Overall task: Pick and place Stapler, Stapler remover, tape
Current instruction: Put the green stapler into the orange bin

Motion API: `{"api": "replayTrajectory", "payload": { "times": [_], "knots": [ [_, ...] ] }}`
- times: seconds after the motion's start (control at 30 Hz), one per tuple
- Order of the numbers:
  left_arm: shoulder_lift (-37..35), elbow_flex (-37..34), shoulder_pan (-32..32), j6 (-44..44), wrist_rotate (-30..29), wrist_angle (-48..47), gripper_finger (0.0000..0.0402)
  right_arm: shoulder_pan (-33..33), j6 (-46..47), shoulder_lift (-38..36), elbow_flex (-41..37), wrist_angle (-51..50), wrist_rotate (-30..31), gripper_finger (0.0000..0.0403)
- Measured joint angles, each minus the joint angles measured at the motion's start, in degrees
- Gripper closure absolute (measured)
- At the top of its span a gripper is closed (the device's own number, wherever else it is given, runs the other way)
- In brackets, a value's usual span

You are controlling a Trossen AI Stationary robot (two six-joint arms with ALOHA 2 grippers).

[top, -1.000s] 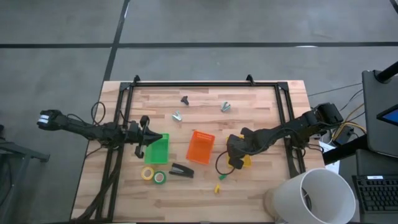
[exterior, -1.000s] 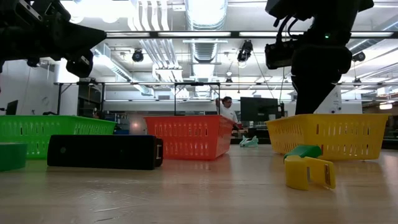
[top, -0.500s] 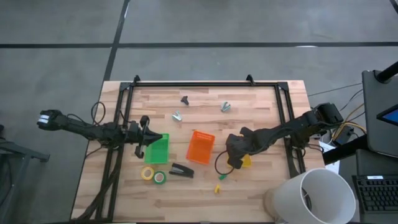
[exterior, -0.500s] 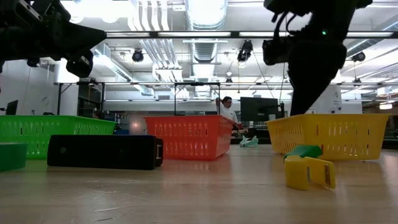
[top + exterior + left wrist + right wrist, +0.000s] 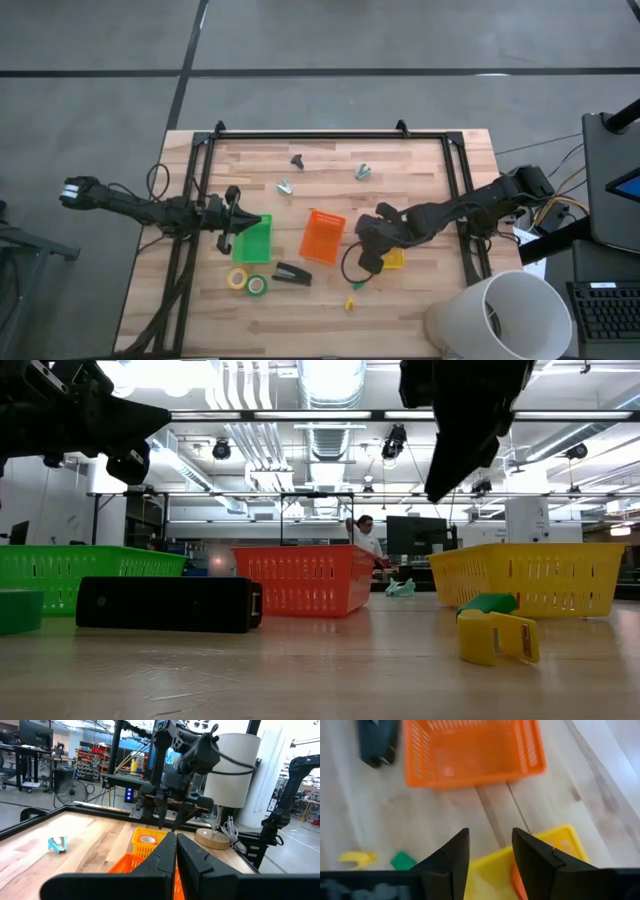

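We can read no text, label, brand, number or sign anywhere in these views; nothing on the desk, the baskets or the room behind carries lettering we can make out.

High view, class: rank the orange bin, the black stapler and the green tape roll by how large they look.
1. Orange bin, clearly largest.
2. Stapler.
3. Green tape roll, smallest.
All lie on the table, so nearness hardly skews this.

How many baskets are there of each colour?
Green basket: 1
Orange basket: 1
Yellow basket: 1
Total: 3
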Motion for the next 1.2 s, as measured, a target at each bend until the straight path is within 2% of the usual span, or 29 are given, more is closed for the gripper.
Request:
{"api": "replayTrajectory", "payload": {
  "times": [0.2,0.5,0.67,0.93,1.2],
  "knots": [
    [0.0,0.0,0.0,0.0,0.0,0.0,0.0385,0.8,-2.9,0.1,0.3,8.1,-0.2,0.0269],
    [0.0,0.0,0.0,0.0,0.0,0.0,0.0385,1.3,-3.6,0.1,-0.4,7.1,-0.2,0.0288],
    [0.0,0.0,0.0,0.0,0.0,0.0,0.0385,1.8,-3.6,0.1,-0.4,7.1,-0.2,0.0315],
    [0.0,0.0,0.0,0.0,0.0,0.0,0.0385,3.1,-3.7,0.1,-0.5,7.1,-0.2,0.0386],
    [0.0,0.0,0.0,0.0,0.0,0.0,0.0385,3.6,-3.5,0.1,-0.5,7.1,0.0,0.0394]
  ]
}}
